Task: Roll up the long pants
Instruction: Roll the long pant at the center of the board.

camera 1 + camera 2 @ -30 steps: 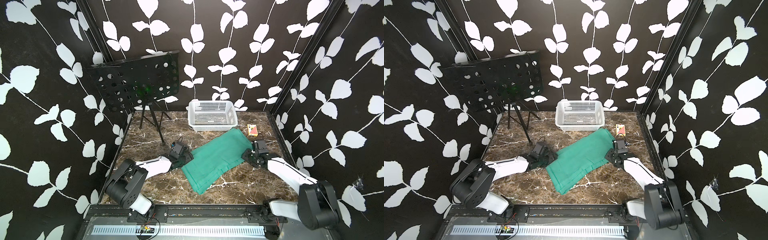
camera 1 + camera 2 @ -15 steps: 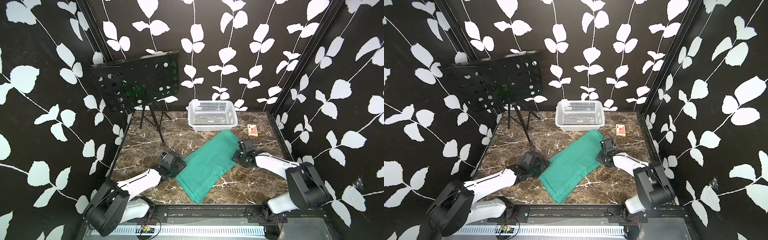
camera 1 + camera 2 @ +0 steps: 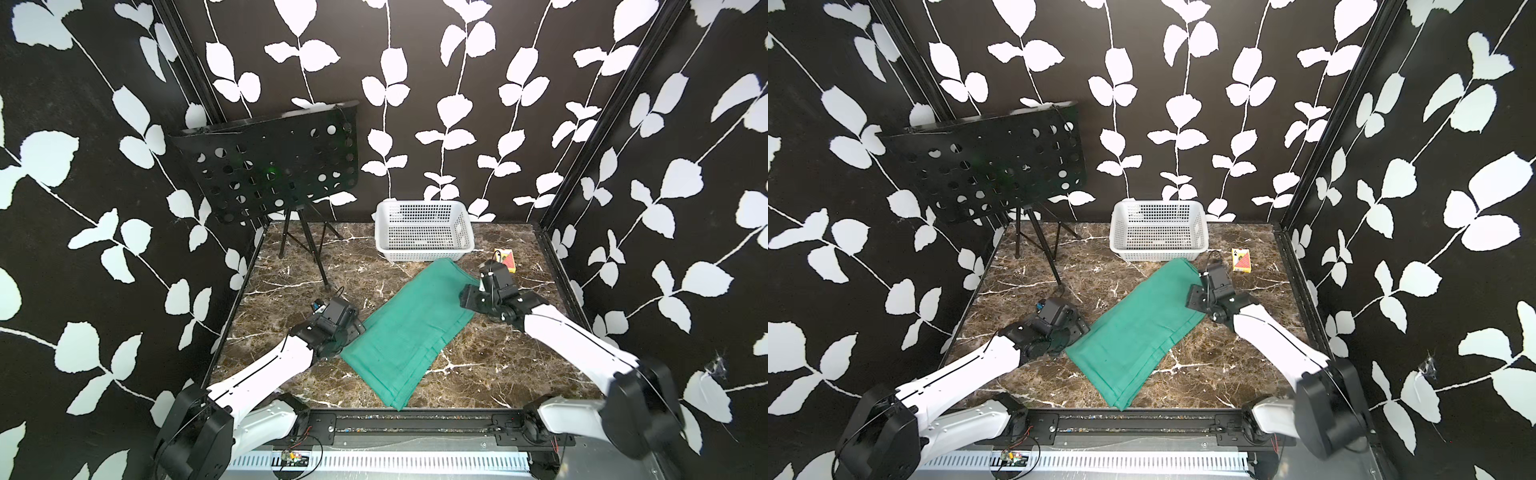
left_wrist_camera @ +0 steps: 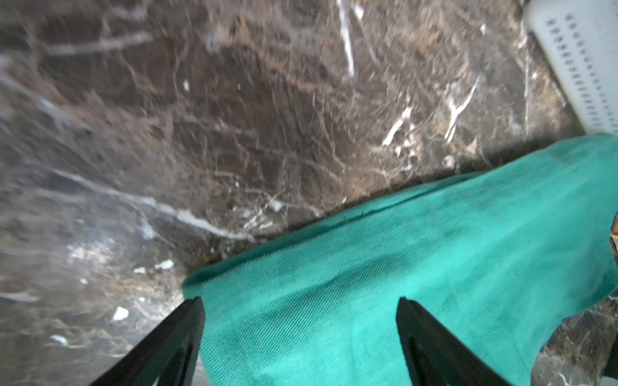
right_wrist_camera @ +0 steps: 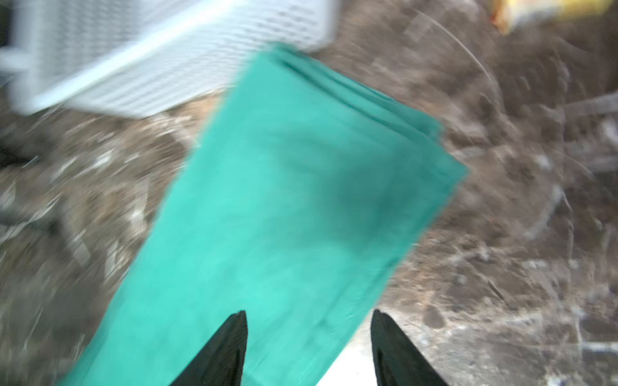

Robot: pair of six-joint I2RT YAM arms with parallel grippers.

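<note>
On the dark marble tabletop (image 3: pixel 291 282), folded teal-green cloth long pants (image 3: pixel 411 328) lie flat; left gripper (image 4: pixel 299 300) and right gripper (image 5: pixel 309 312) gape, seemingly empty; loose layers could skew when rolled.

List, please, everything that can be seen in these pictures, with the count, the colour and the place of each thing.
long pants: one, teal-green, folded into a long flat strip, lying diagonally in the middle of the table
basket: one, white, at the back, near the pants' far end
music stand: one, black with holes, back left corner
card box: one, yellow and red, back right
table: one, dark brown marble pattern, under everything
left arm, right arm: two, white and black, one at each side of the pants
left fingers: two, black, apart, over the pants
right fingers: two, black, apart, over the pants
</note>
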